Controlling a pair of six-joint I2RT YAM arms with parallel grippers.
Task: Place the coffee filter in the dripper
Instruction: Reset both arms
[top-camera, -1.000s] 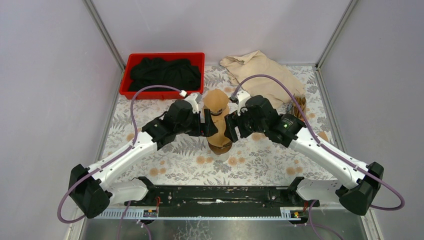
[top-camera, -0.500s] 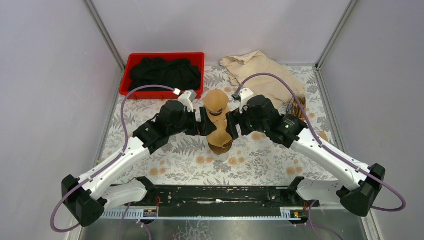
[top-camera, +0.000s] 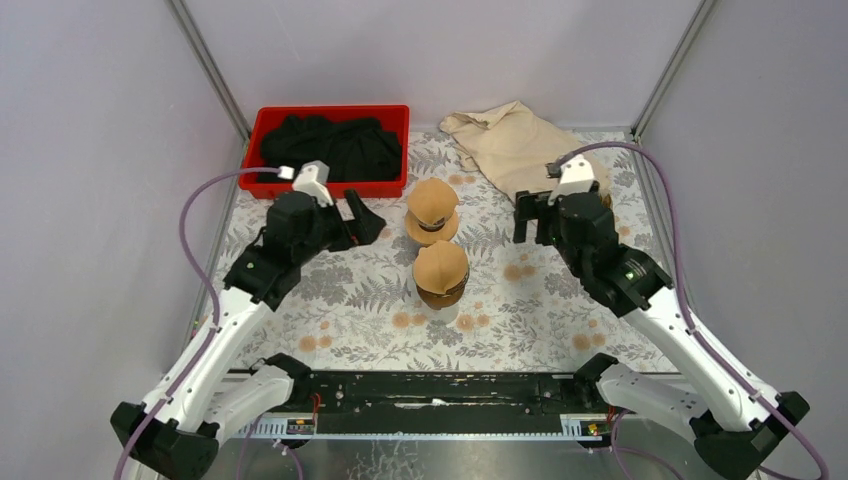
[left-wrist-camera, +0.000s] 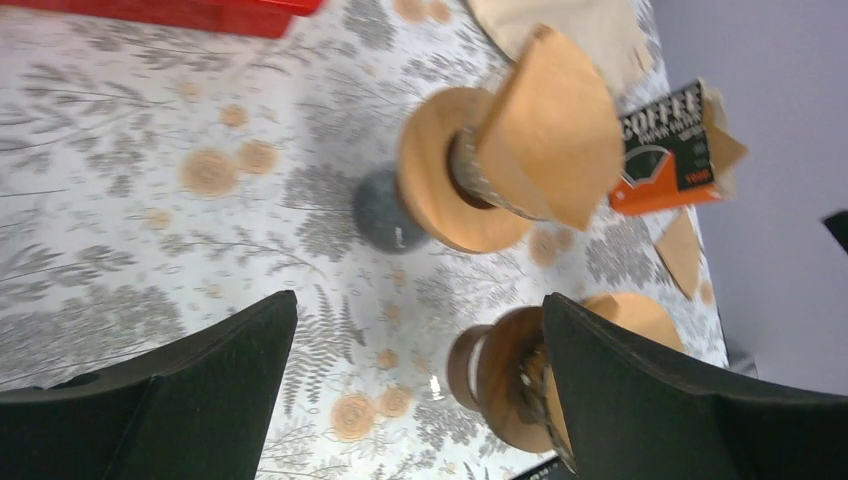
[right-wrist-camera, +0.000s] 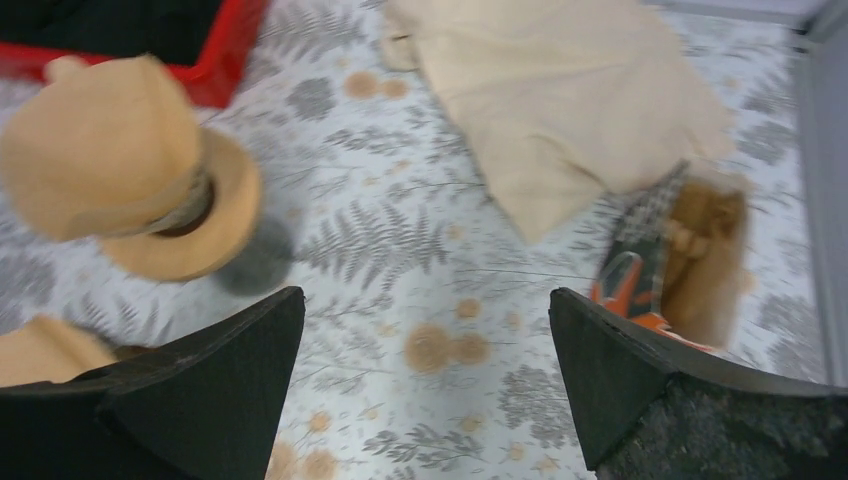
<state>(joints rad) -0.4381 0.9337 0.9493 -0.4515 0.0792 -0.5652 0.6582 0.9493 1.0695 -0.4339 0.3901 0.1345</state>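
Brown paper shows at the middle of the floral tabletop (top-camera: 330, 300): a coffee filter (top-camera: 432, 198) stands in the far dripper (top-camera: 432, 232), rising well above its wooden collar. Just nearer, a second filter (top-camera: 441, 264) sits in the near dripper (top-camera: 441, 296).

The left pincer (top-camera: 362, 215) hangs left of the far dripper, apart from it, with its jaws spread wide and nothing between them. In the left wrist view both drippers show through the gap. The right pincer (top-camera: 532, 218) hangs well to the right of the drippers, also spread and empty.

At the far left a red tray (top-camera: 330, 112) holds a black cloth (top-camera: 325, 145). A beige cloth (top-camera: 515, 140) lies crumpled at the far right. Near it, an orange and black filter box (right-wrist-camera: 650, 262) lies on the tabletop, with a loose filter (left-wrist-camera: 682, 250) close by.
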